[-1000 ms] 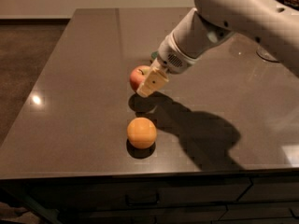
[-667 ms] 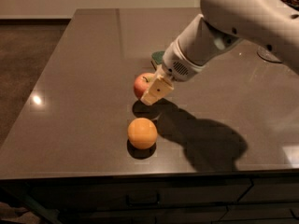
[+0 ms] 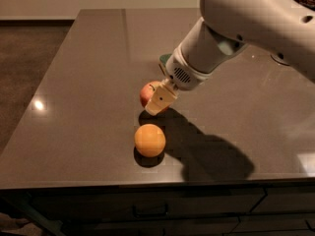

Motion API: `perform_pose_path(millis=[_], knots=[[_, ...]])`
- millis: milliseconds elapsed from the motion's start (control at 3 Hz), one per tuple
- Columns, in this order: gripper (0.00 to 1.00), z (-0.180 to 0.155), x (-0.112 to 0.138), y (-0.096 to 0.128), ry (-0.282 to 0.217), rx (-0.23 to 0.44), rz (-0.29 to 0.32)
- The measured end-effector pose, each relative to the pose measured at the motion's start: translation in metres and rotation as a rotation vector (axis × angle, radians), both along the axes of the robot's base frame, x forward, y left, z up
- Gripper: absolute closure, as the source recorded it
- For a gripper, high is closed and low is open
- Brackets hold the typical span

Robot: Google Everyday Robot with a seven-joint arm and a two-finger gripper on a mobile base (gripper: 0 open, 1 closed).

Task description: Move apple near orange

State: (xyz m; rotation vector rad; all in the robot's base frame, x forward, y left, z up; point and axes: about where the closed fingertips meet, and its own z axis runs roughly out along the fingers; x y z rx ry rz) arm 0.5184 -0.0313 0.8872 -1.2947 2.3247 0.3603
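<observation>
The red apple (image 3: 147,91) with yellowish patches is near the middle of the dark table (image 3: 74,82), held between the cream fingers (image 3: 161,100) of my gripper (image 3: 153,100). The gripper reaches in from the upper right on a white arm and is shut on the apple. The apple hangs just above the tabletop, with its shadow below it. The orange (image 3: 149,140) sits on the table a short way in front of the apple, close to the front edge, not touching it. The arm hides the apple's right side.
A small green object (image 3: 165,59) lies on the table behind the arm. A round base (image 3: 280,58) stands at the far right. The table's front edge (image 3: 147,183) runs just below the orange, with drawers underneath.
The gripper has carried the apple toward the front of the table, closer to the orange. The orange has not moved.
</observation>
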Motion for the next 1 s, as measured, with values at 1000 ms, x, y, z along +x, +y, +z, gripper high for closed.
perform_pose_path(millis=[1000], knots=[[0.74, -0.01, -0.013, 0.031, 0.08, 0.027, -0.169]])
